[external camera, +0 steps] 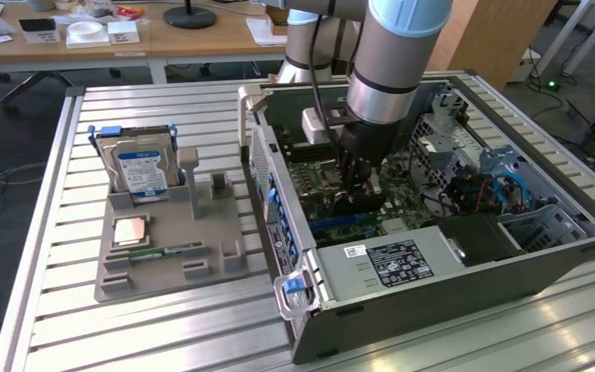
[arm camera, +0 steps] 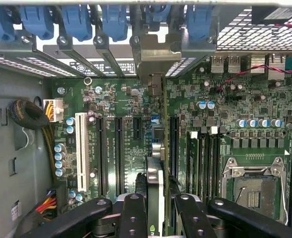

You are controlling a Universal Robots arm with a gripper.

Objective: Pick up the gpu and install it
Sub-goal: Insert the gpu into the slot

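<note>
While the tool (external camera: 355,195) stands inside the open computer case (external camera: 432,271), its fingers (arm camera: 133,213) are closed on the gpu (arm camera: 155,148). The card is held on edge over the motherboard (arm camera: 116,99), with its metal bracket (arm camera: 156,54) at the case's rear wall. Beside the case, a hard drive (external camera: 140,167) stands on the worktop (external camera: 173,325).

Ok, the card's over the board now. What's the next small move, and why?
Probably ease it straight down a little, keeping it upright. The gripper is shut on the card, which stands edge-on over the motherboard slots, its bracket at the back of the case. I cannot tell whether it is seated.
</note>
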